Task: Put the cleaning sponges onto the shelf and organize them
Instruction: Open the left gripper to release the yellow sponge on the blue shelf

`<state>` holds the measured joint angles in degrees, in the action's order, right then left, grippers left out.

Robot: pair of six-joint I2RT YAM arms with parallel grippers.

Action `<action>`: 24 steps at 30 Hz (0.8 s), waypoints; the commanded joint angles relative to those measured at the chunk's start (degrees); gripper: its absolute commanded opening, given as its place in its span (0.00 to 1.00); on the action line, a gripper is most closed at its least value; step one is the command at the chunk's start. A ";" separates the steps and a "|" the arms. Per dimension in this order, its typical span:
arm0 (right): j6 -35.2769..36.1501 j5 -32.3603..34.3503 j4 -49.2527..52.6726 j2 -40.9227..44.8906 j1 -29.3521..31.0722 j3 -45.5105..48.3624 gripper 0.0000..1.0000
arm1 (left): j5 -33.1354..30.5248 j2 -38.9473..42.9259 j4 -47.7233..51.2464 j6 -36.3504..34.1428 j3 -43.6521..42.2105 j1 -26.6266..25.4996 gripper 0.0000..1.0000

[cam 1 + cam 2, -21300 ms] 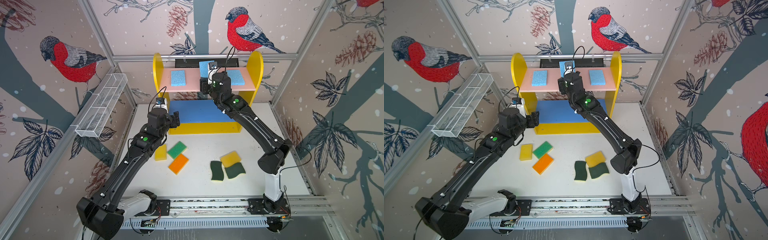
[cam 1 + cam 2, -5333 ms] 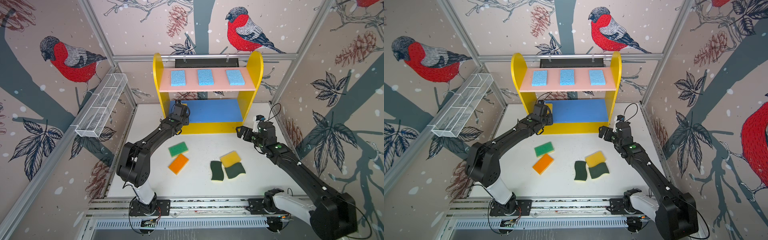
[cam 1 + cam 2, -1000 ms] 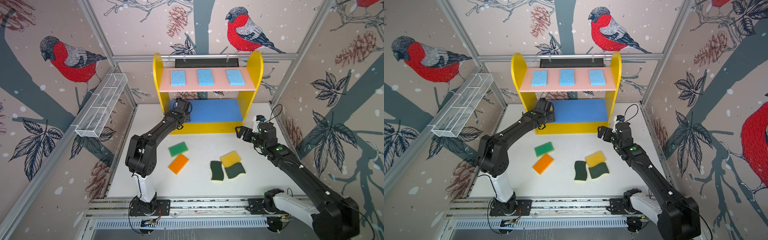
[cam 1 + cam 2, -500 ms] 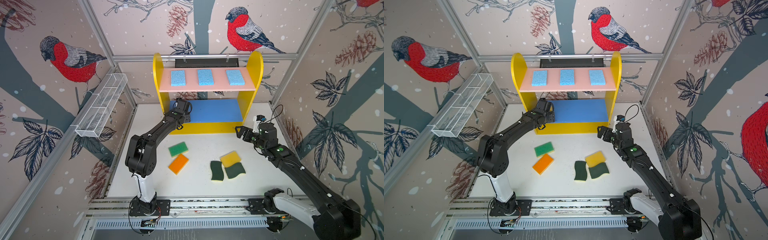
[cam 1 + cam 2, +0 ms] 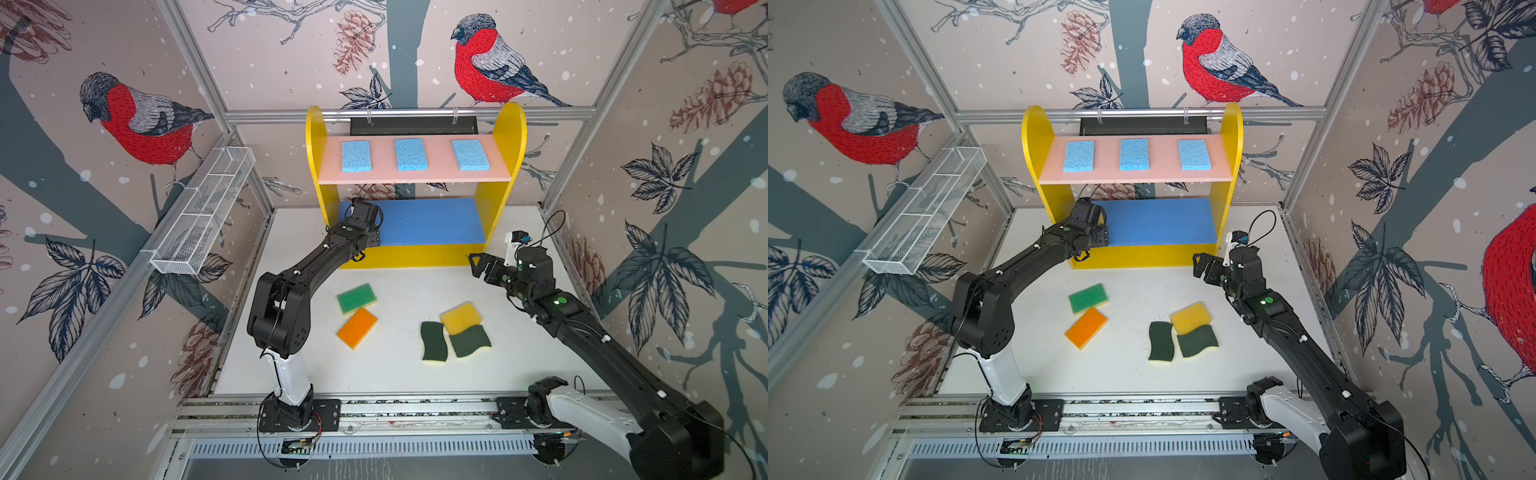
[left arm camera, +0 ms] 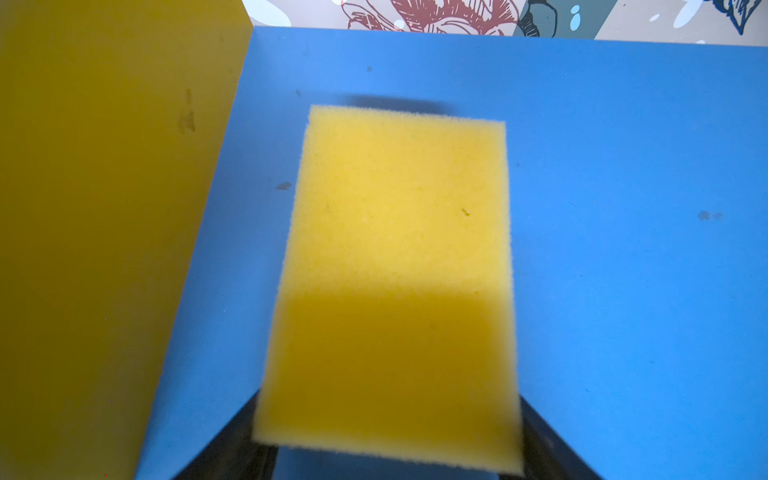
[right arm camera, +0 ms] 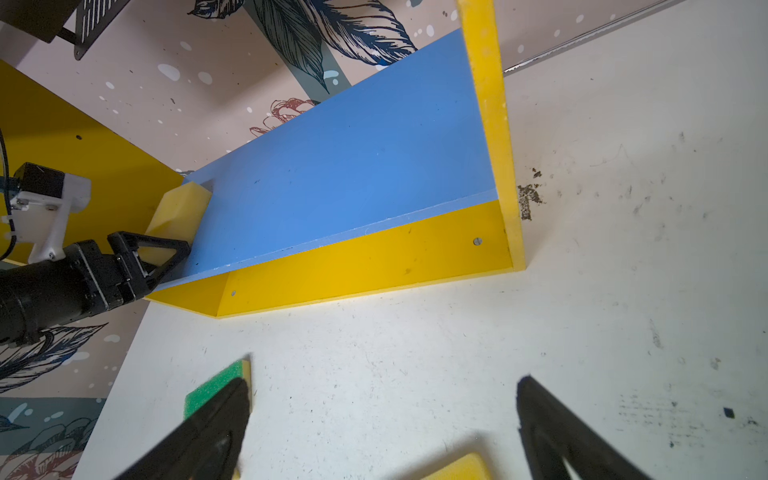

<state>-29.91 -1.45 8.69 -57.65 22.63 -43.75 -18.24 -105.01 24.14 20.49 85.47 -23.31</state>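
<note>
The shelf (image 5: 494, 199) stands at the back, with three light-blue cleaning sponges (image 5: 410, 154) in a row on its pink top board. My left gripper (image 6: 386, 453) reaches onto the left end of the blue middle board (image 5: 432, 220). It is part open around a yellow sponge (image 6: 399, 249), whose near end is lifted between the fingers and whose far end is low over the board. On the table lie a green-topped sponge (image 5: 356, 298), an orange-topped one (image 5: 357, 328), a yellow block (image 5: 461, 318) and two dark-green scourers (image 5: 434, 340). My right gripper (image 7: 384, 380) hovers open and empty by the shelf's right front corner.
A long white wire-mesh basket (image 5: 203, 216) hangs on the left wall. A black box (image 5: 411, 124) sits behind the shelf's top. The arms' base rail (image 5: 374, 411) runs along the table's front edge. Walls close in on three sides.
Both arms have moved: the left gripper has brought the yellow sponge from the table to the blue board's left end, and the right arm has come down from the pink top board.
</note>
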 commanded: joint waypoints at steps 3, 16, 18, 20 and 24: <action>-0.32 1.59 0.47 0.87 0.37 0.24 1.00 | 0.13 -0.88 4.59 -1.24 -0.14 0.11 0.76; -0.32 2.33 0.85 1.74 0.76 0.50 1.00 | 0.46 -2.74 3.68 -2.84 1.46 0.37 0.74; -0.35 2.33 0.89 1.73 0.75 0.45 1.00 | 0.07 -2.83 3.88 -3.17 1.39 0.37 0.75; -0.32 2.40 0.83 1.83 0.75 0.52 1.00 | -0.47 -2.92 4.55 -2.92 1.46 0.42 0.77; -0.35 2.33 0.64 1.75 0.92 0.53 1.00 | -1.29 -2.58 5.55 -2.21 1.05 0.37 0.80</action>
<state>-29.95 0.01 9.54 -56.14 23.38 -43.31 -19.25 -107.24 21.96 19.16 87.09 -23.03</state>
